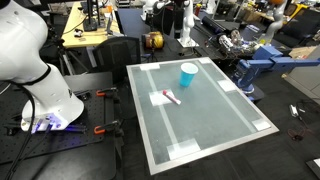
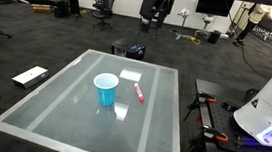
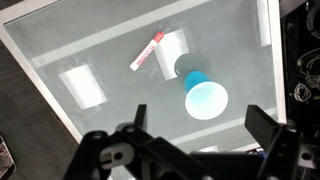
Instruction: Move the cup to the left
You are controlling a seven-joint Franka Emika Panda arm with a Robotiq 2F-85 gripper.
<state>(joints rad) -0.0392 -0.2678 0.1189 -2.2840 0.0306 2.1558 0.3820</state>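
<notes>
The light-blue cup (image 1: pixel 188 74) stands upright on the glass table (image 1: pixel 205 140), toward one end; it also shows in the other exterior view (image 2: pixel 106 89). In the wrist view the cup (image 3: pixel 204 96) is seen from above, open rim up. My gripper (image 3: pixel 199 114) is open and empty, high above the table, with the cup lying between its two fingers in the picture. The gripper itself shows in both exterior views. A small white-and-red marker (image 3: pixel 147 51) lies flat beside the cup, apart from it.
The marker shows in both exterior views (image 1: pixel 171 97) (image 2: pixel 137 92). White tape patches (image 3: pixel 82 87) mark the tabletop. The robot base (image 1: pixel 45 95) stands beside the table. Desks, chairs and equipment ring the room; a flat board (image 2: pixel 29 76) lies on the floor.
</notes>
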